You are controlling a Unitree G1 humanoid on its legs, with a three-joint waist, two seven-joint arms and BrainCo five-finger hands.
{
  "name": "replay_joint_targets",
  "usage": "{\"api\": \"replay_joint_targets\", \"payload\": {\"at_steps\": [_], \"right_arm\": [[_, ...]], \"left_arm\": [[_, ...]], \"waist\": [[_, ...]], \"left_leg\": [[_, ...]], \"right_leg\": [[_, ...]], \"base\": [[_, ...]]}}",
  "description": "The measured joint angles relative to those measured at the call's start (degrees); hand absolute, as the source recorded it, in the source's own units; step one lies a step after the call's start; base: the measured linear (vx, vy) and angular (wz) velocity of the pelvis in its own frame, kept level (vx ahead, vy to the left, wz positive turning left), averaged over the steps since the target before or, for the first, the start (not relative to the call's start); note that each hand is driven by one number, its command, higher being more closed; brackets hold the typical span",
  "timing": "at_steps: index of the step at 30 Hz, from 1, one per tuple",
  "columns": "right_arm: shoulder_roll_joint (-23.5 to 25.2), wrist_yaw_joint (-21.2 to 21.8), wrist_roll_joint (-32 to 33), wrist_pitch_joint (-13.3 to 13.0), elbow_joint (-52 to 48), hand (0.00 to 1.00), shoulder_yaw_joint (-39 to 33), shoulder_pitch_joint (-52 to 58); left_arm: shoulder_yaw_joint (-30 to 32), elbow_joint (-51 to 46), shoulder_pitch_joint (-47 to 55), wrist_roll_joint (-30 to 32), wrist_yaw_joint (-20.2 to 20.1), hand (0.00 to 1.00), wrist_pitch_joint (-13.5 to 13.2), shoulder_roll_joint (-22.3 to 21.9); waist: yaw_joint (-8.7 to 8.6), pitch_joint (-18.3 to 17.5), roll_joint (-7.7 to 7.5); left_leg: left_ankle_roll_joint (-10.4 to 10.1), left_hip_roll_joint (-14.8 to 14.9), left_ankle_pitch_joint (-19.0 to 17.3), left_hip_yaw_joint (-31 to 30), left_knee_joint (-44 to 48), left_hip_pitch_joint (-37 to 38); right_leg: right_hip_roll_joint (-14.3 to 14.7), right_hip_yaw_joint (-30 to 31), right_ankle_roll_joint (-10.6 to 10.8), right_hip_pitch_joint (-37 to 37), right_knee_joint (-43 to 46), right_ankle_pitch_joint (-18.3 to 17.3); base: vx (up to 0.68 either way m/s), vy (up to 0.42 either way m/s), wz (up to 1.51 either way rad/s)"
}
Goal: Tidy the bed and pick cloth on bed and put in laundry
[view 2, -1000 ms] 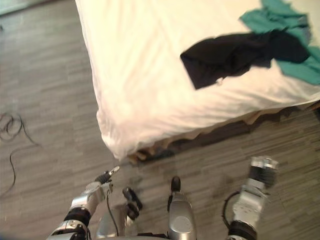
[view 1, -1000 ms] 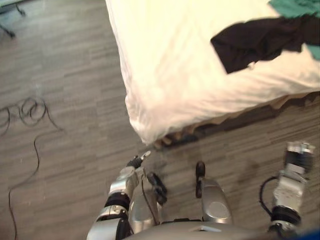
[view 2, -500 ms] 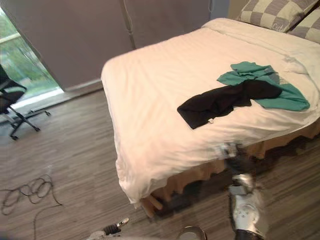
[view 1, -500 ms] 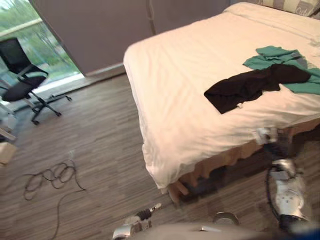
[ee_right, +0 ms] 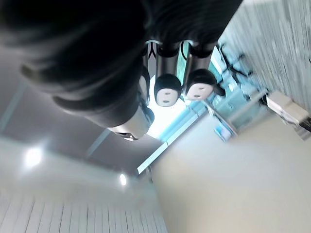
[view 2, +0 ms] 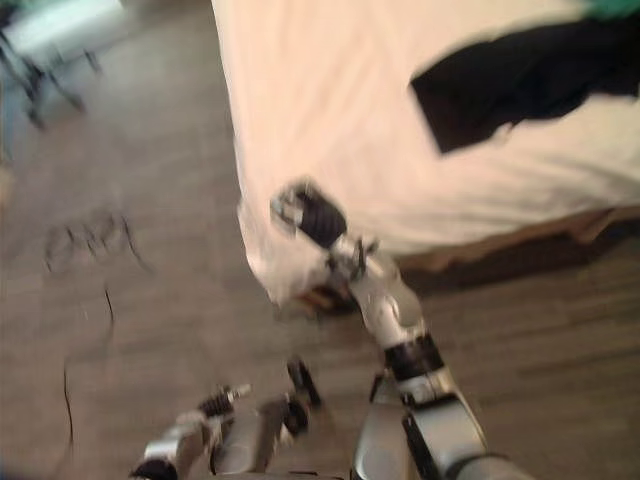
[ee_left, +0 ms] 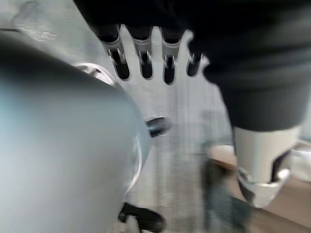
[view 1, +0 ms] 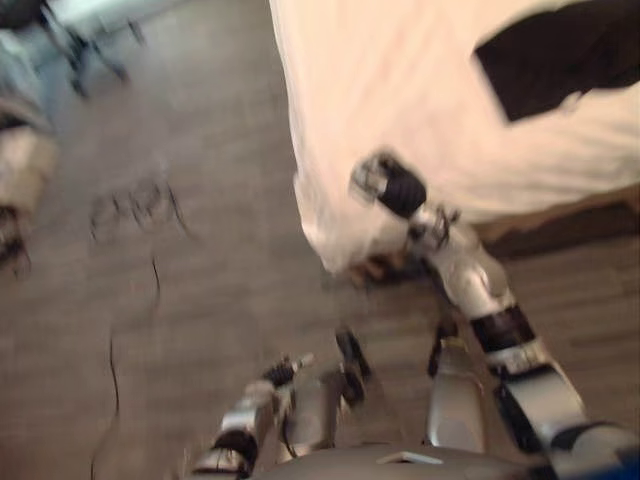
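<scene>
Right hand (view 1: 385,185) is up at the near corner of the bed (view 1: 400,80), well apart from the black cloth (view 1: 560,55) lying on the white cover, with a teal cloth (view 2: 612,8) just past it. Left hand (view 1: 283,370) hangs low over the wooden floor (view 1: 200,300). Left wrist view: fingers (ee_left: 142,58) straight and relaxed, nothing in them. Right wrist view: fingertips (ee_right: 166,91) curled in, clenched on nothing, ceiling beyond.

1. The bed (view 1: 400,90) corner overhang hangs close by your right hand (view 1: 385,183) and blocks any low path there.
2. Bare sheet between that corner and the black cloth (view 1: 560,60) gives you room across the top.
3. The floor (view 1: 200,130) left of the bed is open.
</scene>
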Motion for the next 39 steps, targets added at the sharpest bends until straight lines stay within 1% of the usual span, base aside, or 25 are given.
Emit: {"api": "replay_joint_targets", "payload": {"at_steps": [1, 2, 4, 5, 7, 9, 12, 13, 14, 15, 17, 19, 22, 23, 25, 27, 29, 31, 33, 34, 35, 36, 37, 38, 39], "right_arm": [[-1.50, -0.87, 0.58, -0.92, 0.36, 1.00, -1.68, -2.93], [-2.09, -1.31, 0.68, -1.55, 0.35, 1.00, -1.99, -3.97], [-3.21, -2.54, 1.64, -3.93, 0.36, 1.00, -2.51, -7.23], [-3.19, -2.84, 2.31, -4.31, 0.36, 1.00, -2.69, -7.74], [-3.30, -4.48, 5.50, -6.90, 0.29, 1.00, -3.41, -10.42], [-4.31, -4.92, 7.36, -8.18, 0.11, 1.00, -3.81, -12.11], [-5.38, -5.43, 11.14, -9.32, -0.37, 1.00, -6.32, -13.46], [-5.54, -5.44, 12.10, -9.44, -0.33, 1.00, -7.32, -13.40], [-5.76, -5.14, 14.29, -10.11, -0.37, 1.00, -8.94, -13.32], [-5.62, -4.65, 16.12, -10.62, -0.83, 1.00, -9.77, -13.18], [-5.79, -4.33, 17.81, -10.77, -1.63, 1.00, -11.01, -12.49], [-6.48, -4.29, 21.71, -11.29, -2.90, 1.00, -16.37, -9.46], [-8.52, -4.95, 24.21, -11.72, -3.00, 1.00, -23.79, -5.92], [-9.27, -5.57, 25.43, -11.67, -2.67, 1.00, -25.95, -4.92], [-11.26, -9.39, 26.11, -11.48, 1.93, 1.00, -32.69, -1.46], [-12.13, -11.15, 26.92, -10.05, 6.57, 1.00, -36.57, 1.43], [-11.89, -11.85, 26.88, -8.35, 9.79, 1.00, -39.29, 7.15], [-11.90, -11.87, 26.88, -7.44, 10.70, 1.00, -39.65, 11.37], [-11.92, -11.58, 25.92, -7.06, 10.69, 1.00, -40.68, 16.48], [-11.93, -11.59, 24.77, -7.04, 10.70, 0.00, -41.22, 17.46], [-12.10, -12.18, 20.04, -7.16, 10.73, 0.00, -42.01, 19.41], [-12.43, -13.45, 12.60, -7.11, 11.05, 0.00, -41.87, 21.22], [-12.56, -14.13, 8.57, -7.00, 11.53, 0.00, -41.77, 22.11], [-12.68, -15.57, -1.52, -6.65, 12.85, 0.00, -41.54, 24.00], [-12.48, -16.30, -9.00, -6.50, 14.72, 0.00, -40.24, 25.98]], "left_arm": [[0.19, -1.10, -2.13, -0.48, 1.51, 0.00, -0.53, -0.39], [0.53, -1.92, -2.47, -0.59, 1.91, 0.00, -0.72, -0.44], [1.40, -3.69, -3.23, -1.72, 3.64, 0.00, -1.56, -0.93], [1.72, -3.93, -3.41, -1.75, 3.96, 0.00, -1.55, -1.15], [2.67, -4.46, -4.50, -1.87, 6.67, 0.00, -1.65, -2.17], [3.20, -5.01, -5.43, -1.98, 8.64, 0.00, -1.61, -3.25], [3.41, -6.85, -7.69, -2.04, 11.67, 0.00, -0.70, -4.19], [3.50, -7.10, -8.26, -2.05, 12.21, 0.00, -0.68, -4.55], [4.16, -7.11, -9.50, -2.07, 12.97, 0.00, -0.47, -5.66], [4.55, -7.35, -9.72, -2.07, 13.83, 0.00, -0.42, -6.31], [4.73, -7.64, -9.72, -2.07, 14.77, 0.00, -0.32, -6.76], [5.61, -8.94, -9.74, -2.11, 14.94, 0.00, 0.04, -7.75], [7.25, -9.31, -10.47, -2.39, 14.97, 0.00, 0.54, -9.79], [7.92, -9.20, -10.89, -2.90, 14.98, 0.00, 0.92, -10.01], [8.91, -9.02, -11.39, -4.51, 14.87, 0.00, 1.12, -11.30], [9.28, -8.87, -11.49, -4.99, 14.88, 0.00, 1.41, -12.16], [9.51, -8.43, -11.53, -5.75, 14.89, 0.00, 1.82, -11.90], [9.54, -8.43, -11.57, -6.95, 14.83, 0.00, 1.75, -11.41], [9.72, -8.52, -11.55, -7.06, 14.76, 0.00, 1.64, -10.42], [9.92, -8.58, -11.55, -7.07, 14.70, 0.00, 1.60, -10.19], [10.01, -8.83, -11.44, -7.08, 14.37, 0.00, 1.35, -9.34], [10.01, -9.03, -11.34, -7.10, 14.18, 0.00, 0.87, -8.15], [10.00, -9.14, -11.33, -7.10, 13.95, 0.00, 0.83, -7.43], [10.04, -9.26, -11.28, -7.03, 13.08, 0.00, 0.87, -6.13], [10.02, -9.42, -10.70, -6.88, 12.08, 0.00, 0.94, -5.04]], "waist": [[0.29, 3.16, 0.16], [0.30, 3.76, 0.28], [0.28, 4.16, 0.32], [0.27, 4.16, 0.33], [0.35, 4.18, 0.36], [0.47, 4.18, 0.41], [0.48, 4.25, 0.56], [0.52, 4.40, 0.82], [0.53, 4.97, 1.65], [0.64, 4.96, 1.69], [0.61, 4.95, 1.71], [0.13, 4.95, 1.71], [-0.33, 4.95, 1.72], [-0.81, 4.95, 1.72], [-2.03, 4.95, 1.72], [-2.13, 4.95, 1.72], [-3.26, 4.95, 1.71], [-4.12, 4.95, 1.70], [-4.60, 4.90, 1.66], [-4.61, 4.86, 1.57], [-4.71, 4.61, 1.08], [-4.80, 4.19, 0.34], [-4.88, 4.02, 0.06], [-5.02, 3.83, -0.32], [-5.04, 3.58, -0.70]], "left_leg": [[0.19, 0.83, 0.23, -0.90, 1.19, -1.96], [0.19, 1.17, 0.23, -1.25, 1.93, -3.40], [0.20, 2.03, 0.21, -1.98, 4.10, -7.91], [0.21, 2.17, 0.21, -2.00, 4.50, -8.45], [0.33, 3.09, 0.08, -2.17, 7.68, -11.55], [0.65, 3.68, -0.75, -2.23, 9.45, -13.80], [0.70, 4.24, -2.40, -2.06, 10.69, -18.32], [0.81, 4.31, -2.43, -1.96, 10.94, -19.09], [1.00, 4.25, -2.38, -1.88, 10.93, -19.81], [1.08, 4.13, -2.38, -1.04, 10.82, -20.01], [1.19, 4.14, -2.42, -0.10, 10.73, -19.95], [1.27, 4.42, -2.36, 1.08, 10.47, -19.76], [1.45, 4.00, -2.31, 3.16, 9.14, -18.49], [1.51, 3.78, -2.35, 4.02, 8.64, -18.01], [1.82, 3.48, -2.59, 5.73, 8.10, -17.29], [1.90, 3.28, -2.81, 6.56, 7.54, -16.83], [1.84, 3.54, -3.36, 7.66, 7.76, -16.19], [1.44, 4.41, -4.52, 7.73, 9.20, -15.02], [0.85, 6.47, -6.96, 7.60, 12.86, -11.65], [0.73, 6.97, -7.59, 7.53, 13.70, -10.56], [0.65, 7.85, -8.63, 7.42, 15.20, -8.41], [0.48, 8.51, -9.77, 7.44, 16.67, -6.78], [0.74, 8.74, -10.34, 7.39, 17.37, -6.18], [0.97, 9.30, -11.61, 7.15, 18.82, -4.78], [0.80, 9.51, -12.99, 5.84, 20.43, -3.59]], "right_leg": [[0.19, -1.01, -0.26, -1.24, 0.94, 0.16], [0.14, -1.47, -0.27, -2.33, 1.44, 0.16], [0.17, -1.91, -0.29, -6.28, 3.19, 0.17], [0.17, -1.91, -0.29, -6.74, 3.37, 0.17], [0.30, -1.95, -0.30, -8.41, 3.71, 0.16], [0.61, -1.92, -0.42, -10.03, 3.77, 0.08], [1.06, -1.48, -1.78, -14.56, 3.85, -0.22], [1.05, -1.47, -2.14, -15.28, 3.83, 0.04], [1.03, -1.36, -2.28, -16.01, 3.61, 0.31], [1.12, -0.42, -2.28, -17.00, 3.49, 0.51], [1.33, 0.47, -2.15, -17.64, 3.26, 0.89], [1.97, 1.29, -2.19, -17.82, 2.13, 1.86], [2.40, 3.08, -1.65, -17.77, 0.44, 3.10], [2.47, 3.61, -1.62, -17.77, -0.15, 3.61], [2.99, 5.02, -0.98, -17.69, -1.96, 4.79], [3.49, 6.13, -0.78, -17.64, -2.88, 5.66], [3.99, 6.85, -0.76, -17.38, -3.47, 6.15], [4.52, 6.94, -0.77, -16.00, -3.58, 6.19], [6.02, 6.86, -0.80, -11.26, -4.25, 6.21], [6.32, 6.82, -0.81, -9.95, -4.25, 6.20], [6.86, 6.80, -0.80, -7.37, -4.25, 6.16], [7.26, 6.91, -0.88, -5.53, -4.27, 5.98], [7.36, 6.92, -0.99, -4.75, -4.24, 5.72], [7.75, 6.91, -0.94, -2.96, -4.14, 5.37], [8.09, 7.20, -0.38, -1.09, -4.21, 4.64]], "base": [[-0.03, -0.148, 0.39], [-0.01, -0.113, 0.36], [0.04, -0.081, 0.24], [0.03, -0.053, 0.13], [-0.01, -0.035, 0.09], [-0.04, -0.006, 0.01], [-0.09, 0.015, -0.02], [-0.11, 0.027, 0.04], [-0.09, 0.029, -0.07], [-0.08, 0.027, -0.17], [-0.03, 0.010, -0.24], [0.00, 0.009, -0.23], [0.02, 0.037, -0.31], [0.03, 0.048, -0.31], [0.04, 0.051, -0.38], [0.06, 0.035, -0.39], [0.09, 0.017, -0.34], [0.06, -0.012, -0.32], [0.03, 0.001, -0.46], [-0.01, -0.001, -0.45], [-0.04, 0.002, -0.43], [-0.06, 0.007, -0.40], [-0.09, 0.015, -0.31], [-0.11, 0.026, -0.23], [-0.10, 0.035, -0.25]]}}
